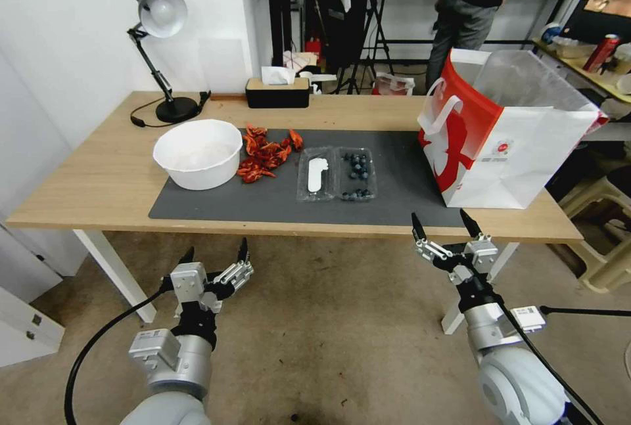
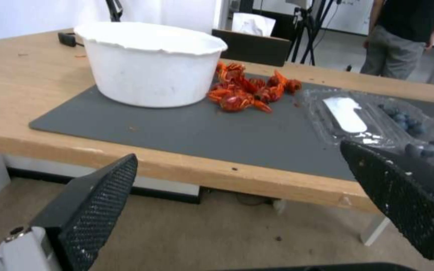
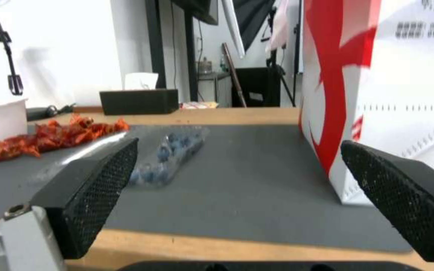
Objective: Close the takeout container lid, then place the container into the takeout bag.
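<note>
spread left gripper [image 1: 215,257], wooden table [image 1: 98,175], grey mat [image 1: 276,198]

Wooden table [image 1: 98,182], dark grey mat [image 1: 276,198] laid along its middle. On mat's left end: large white bowl [image 1: 197,152], upright. Just beside it: heap of red crayfish shells [image 1: 263,152]. At table's rear: black desk lamp [image 1: 161,50] on left, black tissue box [image 1: 277,92] with wooden top near centre. Beige floor [image 1: 328,333] below.

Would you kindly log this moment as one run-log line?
takeout container: open on mat | lid: flat | takeout bag: upright, right | left gripper: open, off table | right gripper: open, at edge
</note>
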Robot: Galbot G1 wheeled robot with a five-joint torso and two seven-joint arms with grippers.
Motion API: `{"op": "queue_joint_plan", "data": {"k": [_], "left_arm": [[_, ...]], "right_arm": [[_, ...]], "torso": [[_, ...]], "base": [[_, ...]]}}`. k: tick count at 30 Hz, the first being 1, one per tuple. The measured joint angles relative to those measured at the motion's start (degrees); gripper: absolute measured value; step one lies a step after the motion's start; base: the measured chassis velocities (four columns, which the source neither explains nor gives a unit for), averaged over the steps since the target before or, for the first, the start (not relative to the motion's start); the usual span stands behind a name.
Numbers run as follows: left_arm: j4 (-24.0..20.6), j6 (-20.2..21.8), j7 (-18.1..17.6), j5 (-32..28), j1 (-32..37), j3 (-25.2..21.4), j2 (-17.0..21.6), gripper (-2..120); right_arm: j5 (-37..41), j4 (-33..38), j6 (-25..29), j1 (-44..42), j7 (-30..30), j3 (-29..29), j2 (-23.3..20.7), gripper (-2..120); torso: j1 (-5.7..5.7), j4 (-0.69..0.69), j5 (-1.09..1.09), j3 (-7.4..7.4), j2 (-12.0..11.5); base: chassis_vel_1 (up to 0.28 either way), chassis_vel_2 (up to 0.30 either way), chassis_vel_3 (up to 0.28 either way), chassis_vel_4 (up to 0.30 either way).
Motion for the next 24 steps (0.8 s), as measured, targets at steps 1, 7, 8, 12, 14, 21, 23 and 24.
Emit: {"op": "queue_joint_plan", "data": {"k": [1,7,8,12,14,21,23,24], "left_arm": [[0.30,-0.03,-0.04,-0.11,-0.19,0.00,0.08,100],[0.84,-0.12,-0.18,-0.47,-0.65,0.03,0.27,100],[1.45,-0.56,-0.40,-1.67,-1.33,0.30,0.55,100],[2.99,-4.01,-1.66,-11.35,-3.68,1.48,1.69,100],[3.55,-5.55,-1.70,-16.41,-4.65,1.96,2.49,100],[5.42,-9.53,-1.72,-32.73,-9.01,4.74,6.82,100],[6.07,-9.89,-1.68,-38.20,-11.09,6.00,7.78,100],[6.36,-9.96,-1.68,-39.49,-11.98,6.43,7.95,100]], "right_arm": [[-0.13,-0.31,0.18,-0.16,-0.06,-0.12,0.13,100],[-0.22,-0.64,0.34,-0.35,-0.15,-0.34,0.24,100],[-0.20,-0.65,0.33,0.00,-0.15,-0.91,0.04,100],[0.42,-0.98,-0.35,1.82,-0.15,-2.89,-1.12,100],[0.70,-1.16,-0.48,2.25,-0.24,-3.38,-1.47,100],[0.76,-0.59,-0.34,1.27,-1.04,-3.59,-2.03,100],[0.64,0.11,-0.32,0.46,-1.24,-3.36,-2.05,100],[0.54,0.37,-0.32,0.07,-1.27,-3.25,-2.00,100]], "torso": [[0.00,0.00,0.00,0.00,0.00],[0.00,0.00,0.00,0.00,0.00],[0.00,-0.01,0.00,0.00,0.00],[0.00,0.00,0.00,0.00,0.00],[0.00,0.00,-0.01,0.00,0.00],[0.00,-0.02,-0.01,0.00,0.00],[0.00,0.01,0.00,0.01,0.00],[0.00,0.01,0.00,0.00,0.00]], "base": [[0.000,0.000,0.000,0.000],[0.000,0.000,0.000,0.000],[0.000,0.000,0.000,0.000],[0.000,0.000,0.000,0.000],[0.000,0.000,0.000,0.000],[0.000,0.000,0.000,0.000],[0.000,0.000,0.000,0.000],[0.000,0.000,0.000,0.000]]}}
